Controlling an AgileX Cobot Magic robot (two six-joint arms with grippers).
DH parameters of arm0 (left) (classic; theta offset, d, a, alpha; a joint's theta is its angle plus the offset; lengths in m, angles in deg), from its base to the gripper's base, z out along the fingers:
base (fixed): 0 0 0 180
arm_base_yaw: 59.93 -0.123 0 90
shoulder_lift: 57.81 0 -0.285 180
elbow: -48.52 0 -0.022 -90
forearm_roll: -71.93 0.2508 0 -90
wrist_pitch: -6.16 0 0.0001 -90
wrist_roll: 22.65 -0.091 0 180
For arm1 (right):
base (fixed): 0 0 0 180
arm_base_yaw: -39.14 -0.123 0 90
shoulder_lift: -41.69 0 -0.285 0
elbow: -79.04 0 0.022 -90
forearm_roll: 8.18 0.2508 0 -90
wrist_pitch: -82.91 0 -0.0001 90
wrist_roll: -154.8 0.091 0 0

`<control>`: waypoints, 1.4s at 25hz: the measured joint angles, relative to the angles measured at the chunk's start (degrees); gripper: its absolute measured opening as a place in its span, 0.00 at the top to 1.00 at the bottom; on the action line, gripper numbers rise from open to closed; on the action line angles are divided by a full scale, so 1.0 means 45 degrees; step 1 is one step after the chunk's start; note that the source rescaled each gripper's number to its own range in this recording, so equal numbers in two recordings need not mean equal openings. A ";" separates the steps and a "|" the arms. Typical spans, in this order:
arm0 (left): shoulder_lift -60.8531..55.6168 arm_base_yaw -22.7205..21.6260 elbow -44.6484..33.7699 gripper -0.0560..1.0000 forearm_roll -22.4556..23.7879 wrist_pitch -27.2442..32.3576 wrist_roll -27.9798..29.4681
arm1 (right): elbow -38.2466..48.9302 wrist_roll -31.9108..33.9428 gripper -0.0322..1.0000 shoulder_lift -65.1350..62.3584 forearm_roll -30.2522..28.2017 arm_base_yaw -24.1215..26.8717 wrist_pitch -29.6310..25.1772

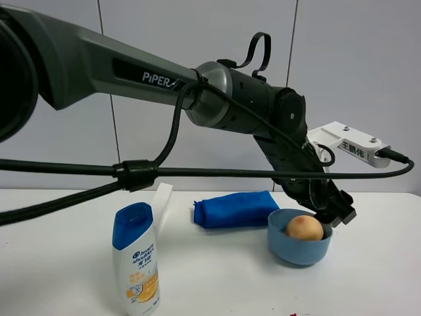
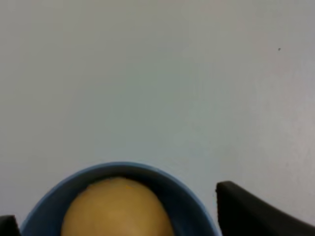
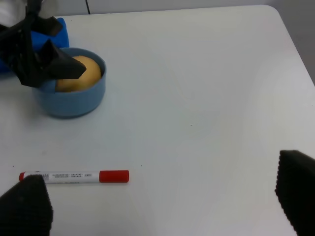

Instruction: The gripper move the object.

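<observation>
The peach-orange fruit [image 1: 304, 228] lies inside the light blue bowl [image 1: 296, 253] on the white table, right of centre. My left gripper [image 1: 332, 219] reaches across from the left and hangs at the bowl's far rim, jaws open and tilted down over the fruit. In the left wrist view the fruit [image 2: 117, 209] sits in the bowl [image 2: 189, 206] between the two spread fingers [image 2: 246, 211]. The right wrist view shows the fruit [image 3: 91, 70], the bowl [image 3: 74, 104] and the left gripper [image 3: 54, 66] over them. My right gripper [image 3: 162, 211] is open and empty, well away from the bowl.
A blue-capped white shampoo bottle [image 1: 136, 260] stands at the front left. A folded blue cloth [image 1: 237, 209] lies behind the bowl. A red-capped marker [image 3: 74, 176] lies on the table in front of the bowl. The table's right edge [image 3: 295, 49] is near.
</observation>
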 joint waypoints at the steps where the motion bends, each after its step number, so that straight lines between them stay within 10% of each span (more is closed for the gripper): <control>1: 0.0000 0.0000 0.0000 0.08 0.0000 0.0000 0.0000 | 0.0000 0.0000 0.00 0.0000 0.0000 0.0000 0.0000; 14: -0.0562 -0.0396 0.0000 0.08 0.0040 0.2120 0.0153 | 0.0000 0.0000 0.00 0.0000 0.0000 0.0000 0.0000; 35: -0.3285 -0.5106 0.0015 0.09 0.1904 0.7256 0.0857 | 0.0000 0.0000 0.00 0.0000 0.0000 0.0000 0.0000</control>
